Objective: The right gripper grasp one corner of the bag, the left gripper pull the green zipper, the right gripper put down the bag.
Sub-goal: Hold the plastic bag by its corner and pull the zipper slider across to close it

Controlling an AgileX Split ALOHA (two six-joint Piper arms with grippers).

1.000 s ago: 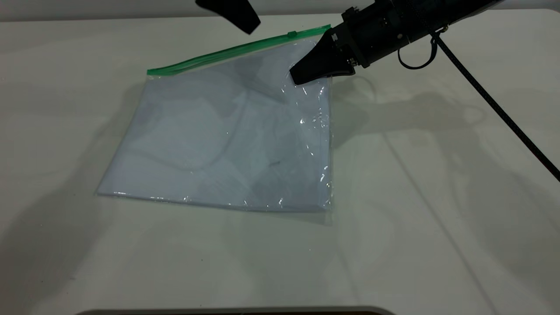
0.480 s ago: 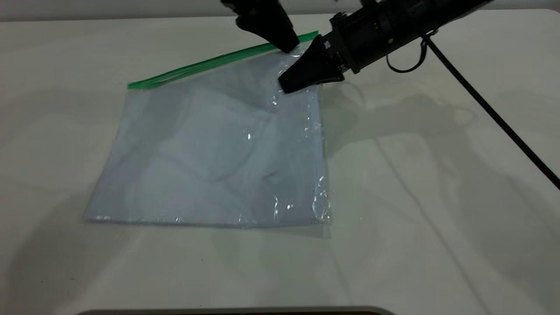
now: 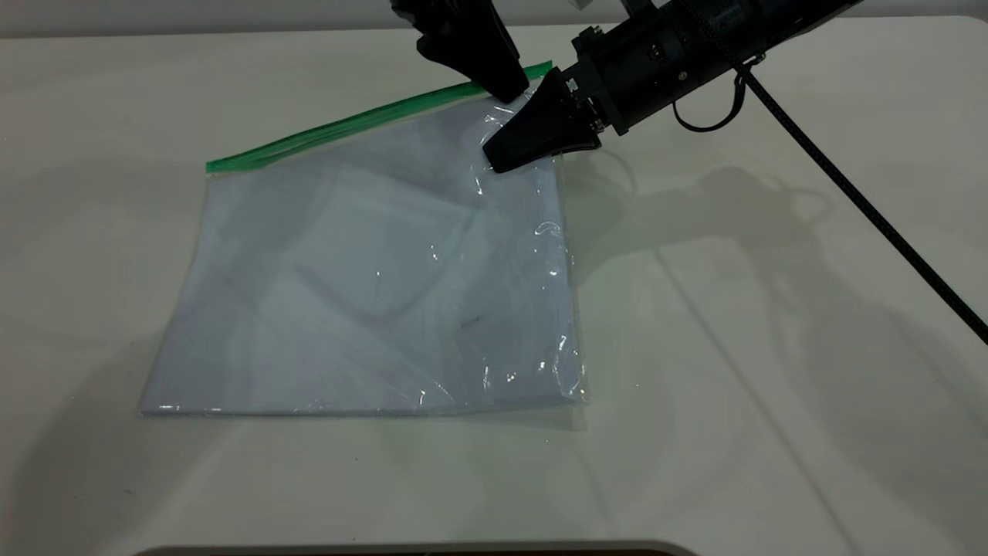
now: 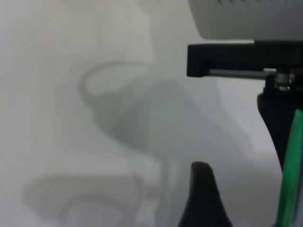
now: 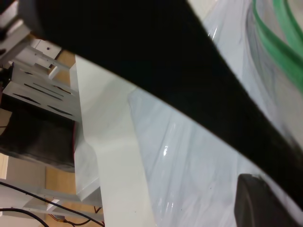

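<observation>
— Holding the bag point(image 3: 363, 278) by its far corner, our right gripper point(image 3: 505, 157) has its pointed jaws closed on the plastic just below the end of the green zipper point(image 3: 370, 117); the zipper side of the bag is held up off the table point(image 3: 772, 347). What worries us here?

— Mostly slip. If we tug the slider hard along the zipper, the thin plastic could slide out of the right jaws, and the whole bag would drag instead of opening. We could also miss the tab entirely.

— Where is our left gripper point(image 3: 505, 91)?

— Angled steeply down onto the zipper, right beside the held corner, its tip at the green strip. Our left wrist view shows a fingertip point(image 4: 201, 189) apart from the green strip, so the fingers look wide open, not yet clamped on the slider.

— And the right arm?

— Reaching in low from the far side of the bag, cable trailing behind.
</observation>
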